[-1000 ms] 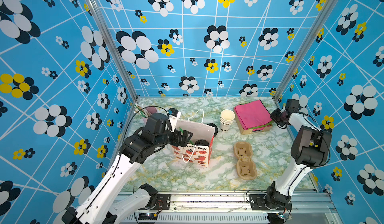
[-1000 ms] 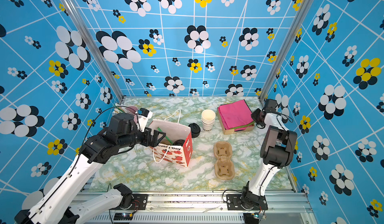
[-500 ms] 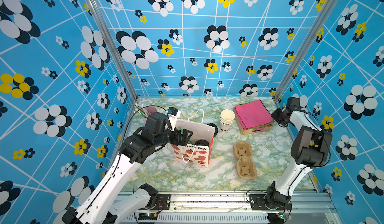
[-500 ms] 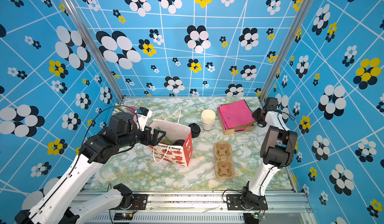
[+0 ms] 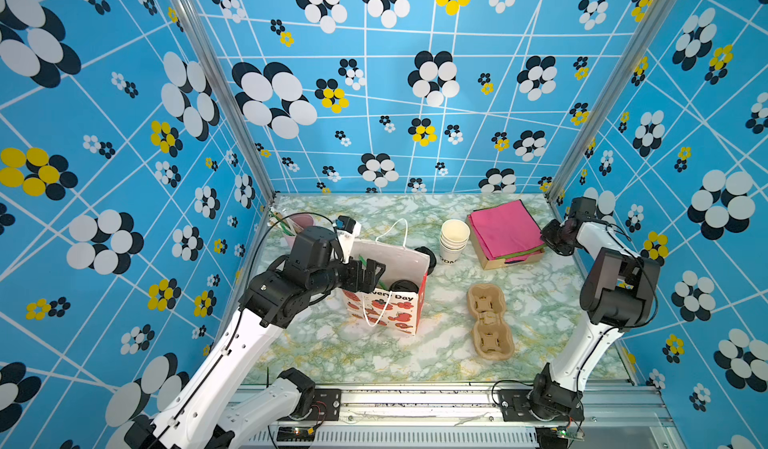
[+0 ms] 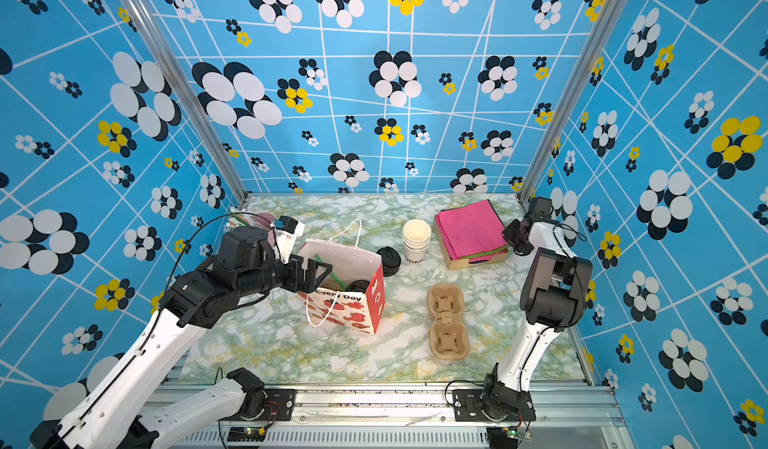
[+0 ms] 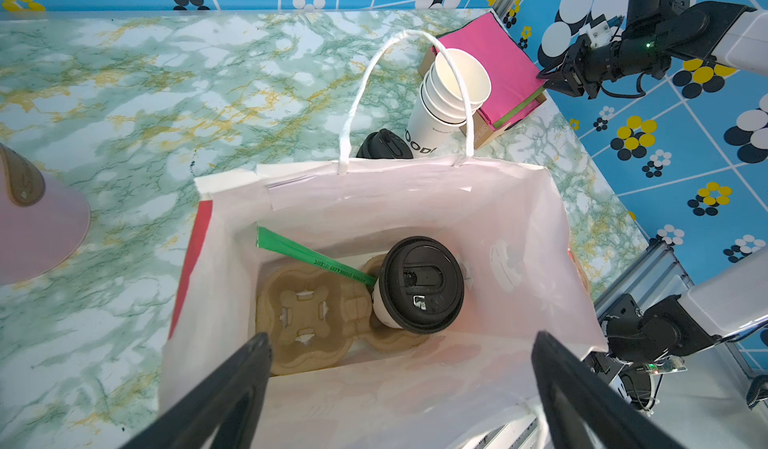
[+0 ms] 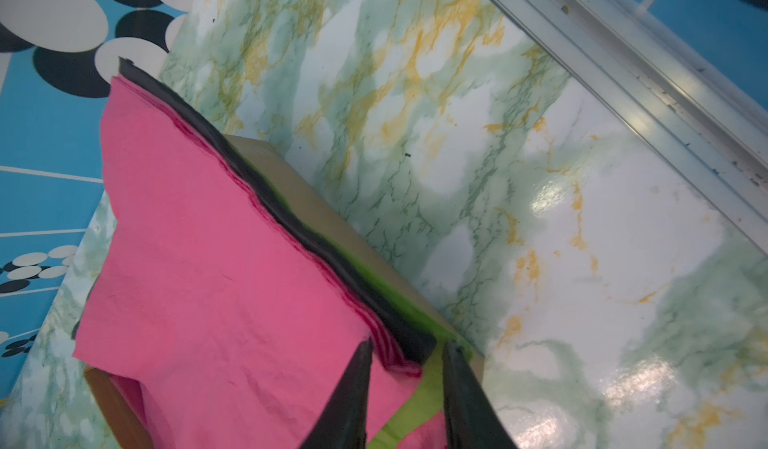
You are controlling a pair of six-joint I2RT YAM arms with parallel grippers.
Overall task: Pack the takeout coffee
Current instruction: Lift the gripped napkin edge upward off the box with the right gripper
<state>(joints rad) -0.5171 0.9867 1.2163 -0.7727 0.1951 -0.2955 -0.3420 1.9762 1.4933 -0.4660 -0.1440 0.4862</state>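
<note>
Left arm (image 5: pixel 232 351) and right arm (image 5: pixel 582 343): white links, black joints, black cables.

In a top view, the red-and-white paper bag (image 6: pixel 353 307) stands open on the marbled table (image 6: pixel 291 343). Inside it the takeout coffee (image 6: pixel 358 287) shows only its black lid, next to a green stick (image 6: pixel 328 271). The left gripper (image 6: pixel 316 275) hovers at the bag's rim with its fingers spread. Behind the bag stand black lids (image 6: pixel 389 260), stacked white cups (image 6: pixel 415 239) and a box of pink napkins (image 6: pixel 478 260), with the right gripper (image 6: pixel 510 238) at the box's corner. A cardboard cup carrier (image 6: pixel 446 322) lies apart.
</note>
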